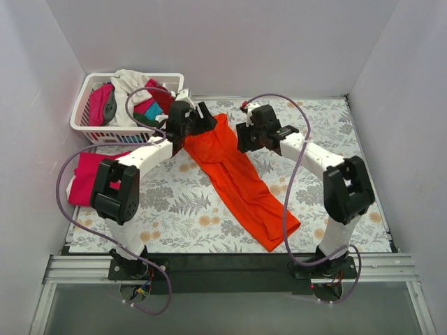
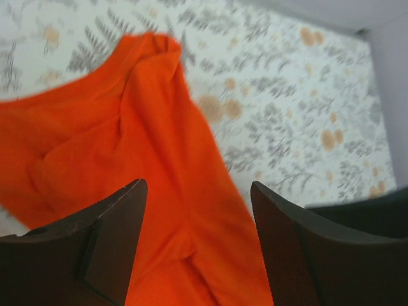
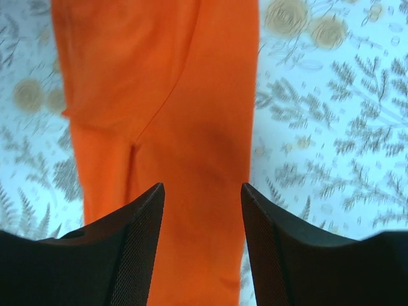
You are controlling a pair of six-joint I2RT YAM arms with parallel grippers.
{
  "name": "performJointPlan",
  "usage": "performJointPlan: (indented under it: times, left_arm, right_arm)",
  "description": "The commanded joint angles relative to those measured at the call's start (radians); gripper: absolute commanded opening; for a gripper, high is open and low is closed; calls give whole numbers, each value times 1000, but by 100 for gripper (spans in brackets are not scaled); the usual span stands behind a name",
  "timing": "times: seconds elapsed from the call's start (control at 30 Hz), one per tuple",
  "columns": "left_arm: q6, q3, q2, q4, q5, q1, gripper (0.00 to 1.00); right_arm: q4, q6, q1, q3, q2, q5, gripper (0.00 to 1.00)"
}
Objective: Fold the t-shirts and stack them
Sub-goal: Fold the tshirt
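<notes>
A bright orange t-shirt (image 1: 237, 174) lies folded lengthwise in a long diagonal strip on the floral table, from the far middle to the near right. My left gripper (image 1: 201, 124) is open above its far end; the left wrist view shows the collar and orange cloth (image 2: 159, 159) under the spread fingers (image 2: 280, 236). My right gripper (image 1: 246, 136) is open just right of that end; the orange cloth (image 3: 185, 115) fills its view between the fingers (image 3: 143, 236). A magenta-pink shirt (image 1: 87, 174) lies folded at the table's left edge.
A white slatted basket (image 1: 94, 129) at the far left corner holds several shirts, white (image 1: 129, 84), pink, dark red and teal. White walls close in the table on three sides. The arm cables (image 1: 70, 202) loop beside each arm.
</notes>
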Motion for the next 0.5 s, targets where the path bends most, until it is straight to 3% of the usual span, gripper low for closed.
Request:
performJointPlan:
  times: [0.0, 0.17, 0.47]
  left_arm:
    - [-12, -137, -24, -37, -19, -5, 61]
    - [-15, -213, -27, -42, -25, -5, 61]
    - [-5, -259, -4, -53, -47, -5, 62]
  right_arm:
    - [48, -49, -54, 137, 127, -51, 46]
    - [89, -64, -101, 271, 285, -144, 45]
    - [151, -63, -146, 337, 411, -255, 45]
